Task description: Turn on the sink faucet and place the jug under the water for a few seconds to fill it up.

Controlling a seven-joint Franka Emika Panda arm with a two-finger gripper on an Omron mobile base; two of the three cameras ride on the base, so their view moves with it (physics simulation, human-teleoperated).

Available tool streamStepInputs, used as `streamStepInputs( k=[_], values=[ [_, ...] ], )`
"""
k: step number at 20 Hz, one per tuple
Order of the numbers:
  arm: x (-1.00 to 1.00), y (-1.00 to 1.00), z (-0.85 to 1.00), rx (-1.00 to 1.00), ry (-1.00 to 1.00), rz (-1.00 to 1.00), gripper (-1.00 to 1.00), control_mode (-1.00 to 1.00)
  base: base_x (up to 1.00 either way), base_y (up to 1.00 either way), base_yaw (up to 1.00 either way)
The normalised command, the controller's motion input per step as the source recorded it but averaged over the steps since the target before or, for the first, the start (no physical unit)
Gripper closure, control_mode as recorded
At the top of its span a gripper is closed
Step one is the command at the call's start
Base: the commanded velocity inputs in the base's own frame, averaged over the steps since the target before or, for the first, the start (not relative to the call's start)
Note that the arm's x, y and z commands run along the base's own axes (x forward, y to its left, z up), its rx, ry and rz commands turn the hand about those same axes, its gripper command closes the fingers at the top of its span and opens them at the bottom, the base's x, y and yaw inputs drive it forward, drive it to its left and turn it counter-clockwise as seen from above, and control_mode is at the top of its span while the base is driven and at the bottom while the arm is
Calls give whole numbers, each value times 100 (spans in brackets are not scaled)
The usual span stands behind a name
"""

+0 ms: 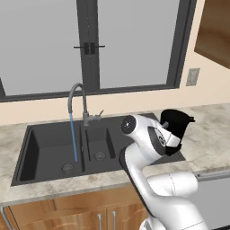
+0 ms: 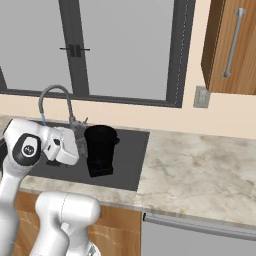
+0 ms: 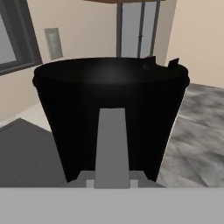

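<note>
Sink (image 1: 40, 155) fills the left-centre of the left base view, with the sink faucet (image 1: 77, 96) already running water (image 1: 73, 139) into the large basin, and the jug (image 1: 176, 123) is at right-centre, well apart from the stream. I read the gripper (image 2: 82, 148) as clenched on the jug's body, one finger being the grey strip bottom-centre in the hand view. My worry is the swing across: a pinch on the body could let the jug tilt or slip, or its rim could clip the gooseneck.

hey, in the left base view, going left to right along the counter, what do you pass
large basin of the sink → water → sink faucet → small basin → jug → wall outlet
</note>
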Motion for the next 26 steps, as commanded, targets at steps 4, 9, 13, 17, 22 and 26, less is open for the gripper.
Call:
streamStepInputs(
  k=[4,9,13,17,22,26],
  values=[
    [0,8,0,0,4,0,100,-100,0,0,0],
    [0,0,0,1,1,0,100,-100,0,0,0],
    [-11,2,0,1,0,0,100,-100,0,0,0],
    [-34,26,0,0,0,0,100,-100,0,0,0],
    [-37,59,0,0,-1,0,100,-100,0,0,0],
    [-6,97,0,0,0,0,100,-100,0,0,0]
  ],
)
